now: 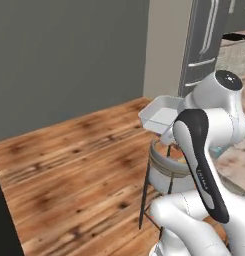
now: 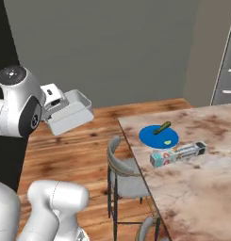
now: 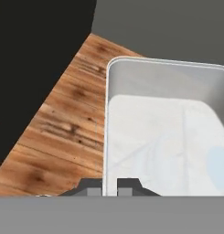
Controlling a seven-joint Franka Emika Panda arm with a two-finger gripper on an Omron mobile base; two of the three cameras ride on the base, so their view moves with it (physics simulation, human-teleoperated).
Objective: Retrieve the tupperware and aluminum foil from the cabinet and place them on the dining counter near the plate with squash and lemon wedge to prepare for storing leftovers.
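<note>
The tupperware (image 2: 70, 113) is a pale grey shallow container held in the air above the wood floor, left of the dining counter (image 2: 197, 188). My gripper (image 3: 109, 189) is shut on its rim, one fingertip on each side of the near wall. The tupperware (image 1: 161, 114) also shows beside my upper arm, and its inside (image 3: 163, 137) is bare. On the counter lies the aluminum foil (image 2: 178, 154), just in front of the blue plate (image 2: 152, 137), which carries a green squash piece (image 2: 162, 127) and a lemon wedge (image 2: 167, 142). The cabinet is out of view.
A grey chair (image 2: 124, 174) stands at the counter's left edge, below and right of the held container. A second chair back (image 2: 147, 226) shows lower down. A dark grey appliance with bar handles (image 1: 204, 40) rises at the far right. Wood floor (image 1: 69, 165) spreads to the left.
</note>
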